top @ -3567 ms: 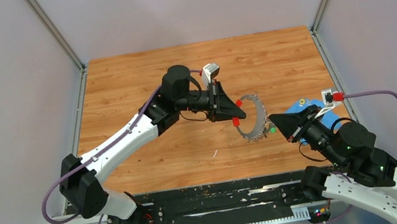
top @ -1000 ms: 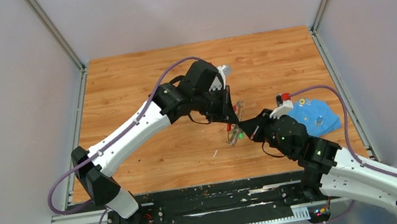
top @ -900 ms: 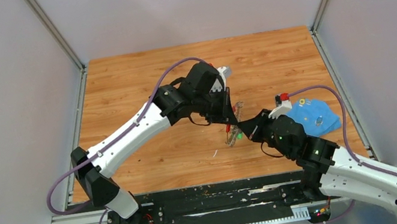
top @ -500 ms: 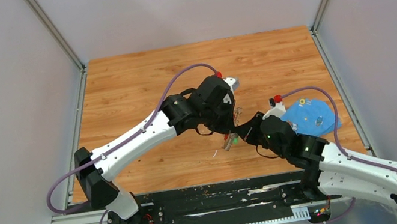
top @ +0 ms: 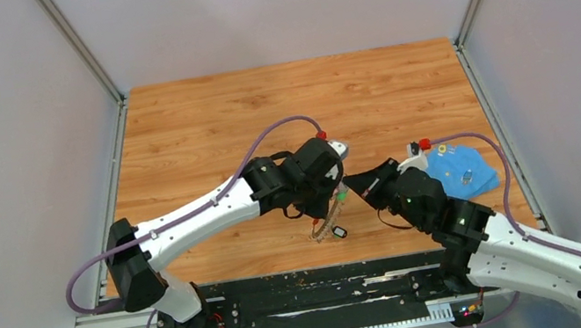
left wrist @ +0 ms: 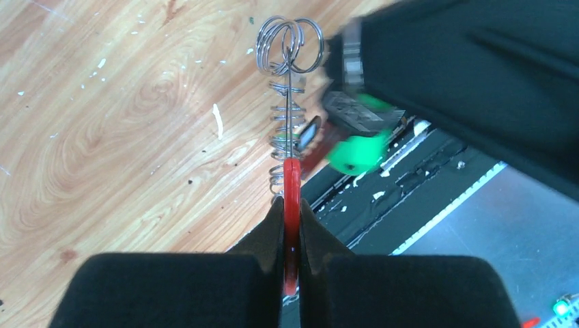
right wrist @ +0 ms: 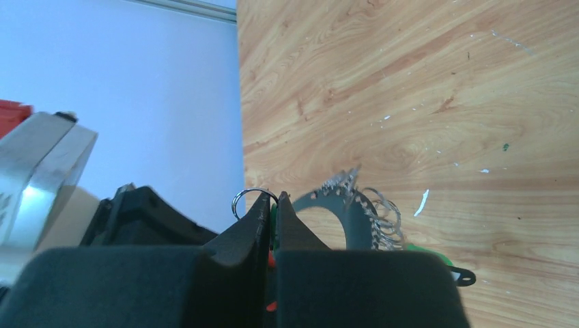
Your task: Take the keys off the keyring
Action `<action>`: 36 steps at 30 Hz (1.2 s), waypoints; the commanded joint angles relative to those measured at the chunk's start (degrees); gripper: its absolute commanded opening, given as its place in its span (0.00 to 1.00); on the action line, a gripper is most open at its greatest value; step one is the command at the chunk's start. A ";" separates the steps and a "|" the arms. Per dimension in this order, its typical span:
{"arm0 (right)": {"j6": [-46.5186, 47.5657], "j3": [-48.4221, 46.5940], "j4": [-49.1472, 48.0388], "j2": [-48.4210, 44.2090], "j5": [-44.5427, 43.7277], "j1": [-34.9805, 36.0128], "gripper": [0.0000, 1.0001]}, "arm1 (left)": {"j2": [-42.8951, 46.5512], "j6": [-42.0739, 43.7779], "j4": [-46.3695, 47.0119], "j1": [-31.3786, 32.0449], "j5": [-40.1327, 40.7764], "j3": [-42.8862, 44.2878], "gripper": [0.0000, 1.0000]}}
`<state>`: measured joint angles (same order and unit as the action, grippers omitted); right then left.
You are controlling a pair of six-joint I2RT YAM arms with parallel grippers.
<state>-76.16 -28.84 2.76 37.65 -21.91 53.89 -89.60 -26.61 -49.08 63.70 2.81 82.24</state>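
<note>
The keyring (left wrist: 289, 130) is seen edge-on in the left wrist view, a thin silver ring carrying several small wire loops. My left gripper (left wrist: 291, 208) is shut on its red sleeve (left wrist: 291, 198). From above, the keyring (top: 324, 226) hangs below the left gripper (top: 334, 206), close over the table's near edge. A green-headed key (left wrist: 355, 152) dangles beside the ring. My right gripper (right wrist: 273, 199) is shut with a green sliver of a key pinched between its fingers, right next to the keyring (right wrist: 345, 205). The right gripper (top: 347, 185) nearly touches the left one.
A blue cloth (top: 462, 171) lies on the wooden table (top: 202, 134) at the right, behind the right arm. The black base rail (top: 308, 290) runs just beneath the hanging ring. Grey walls enclose three sides.
Both grippers have moved slightly left, the left one also toward the near edge, with the ring between them. The ring now hangs lower, by the base rail. Both grips stay shut.
</note>
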 commanded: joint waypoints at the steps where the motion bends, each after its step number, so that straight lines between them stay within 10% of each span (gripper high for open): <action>1: -1.71 -0.95 4.09 -4.34 -3.02 0.17 0.01 | 5.02 -1.63 5.22 -3.31 -0.48 -2.53 0.00; 16: 20.64 -5.16 15.70 -3.99 6.45 -9.10 0.01 | 6.43 -1.24 6.05 -17.69 -5.91 -3.81 0.00; 24: 30.75 -8.92 8.47 13.14 33.37 -33.48 0.01 | 4.61 -1.03 6.77 -25.74 -12.60 -3.68 0.00; 36: 39.89 -25.09 2.23 44.71 38.81 -38.44 0.01 | -2.36 -0.18 11.46 -30.23 -16.64 -2.54 0.00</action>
<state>-40.53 -50.41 6.57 76.03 13.15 17.30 -88.75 -27.62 -40.29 34.68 -11.66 77.76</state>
